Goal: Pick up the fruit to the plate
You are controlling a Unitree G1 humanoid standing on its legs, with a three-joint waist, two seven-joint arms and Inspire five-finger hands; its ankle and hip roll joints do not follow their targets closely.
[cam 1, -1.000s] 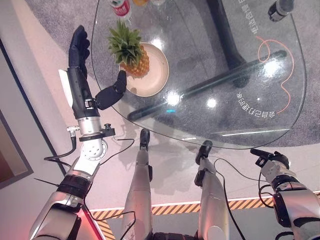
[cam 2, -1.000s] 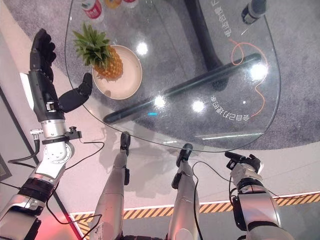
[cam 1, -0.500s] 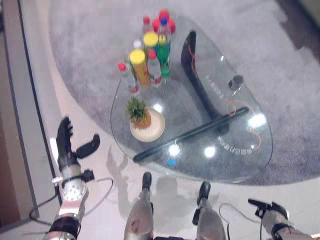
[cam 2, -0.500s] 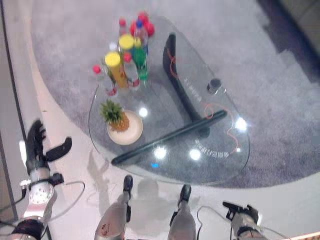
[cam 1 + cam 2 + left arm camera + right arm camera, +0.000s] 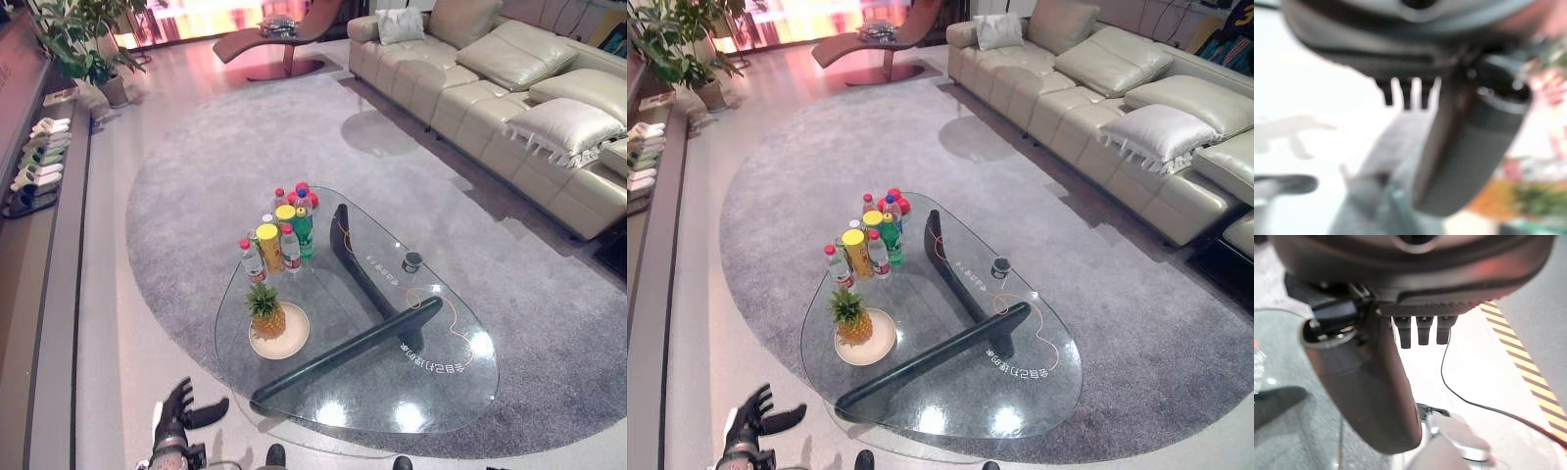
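Note:
A pineapple [image 5: 266, 311] stands upright on a round cream plate [image 5: 292, 343] near the left end of the glass coffee table [image 5: 441, 392]. My left hand [image 5: 176, 416] hangs low beside the table's near left corner, well short of the plate, with fingers spread and thumb out, holding nothing. In the right wrist view my right hand [image 5: 1366, 391] hangs over the floor by the table's edge, fingers straight and empty.
Several bottles and a yellow can [image 5: 279, 235] cluster behind the plate. A small dark cup [image 5: 411, 261] sits at the table's far right edge. A cream sofa [image 5: 509, 78] stands on the right, a potted plant [image 5: 78, 39] and a shelf of shoes [image 5: 34, 157] on the left. A grey rug [image 5: 196, 166] underlies the table.
The camera has swung up and back, so the whole room now shows. My left hand, open beside the plate a second ago, now hangs clear of the table. The pineapple stays on the plate.

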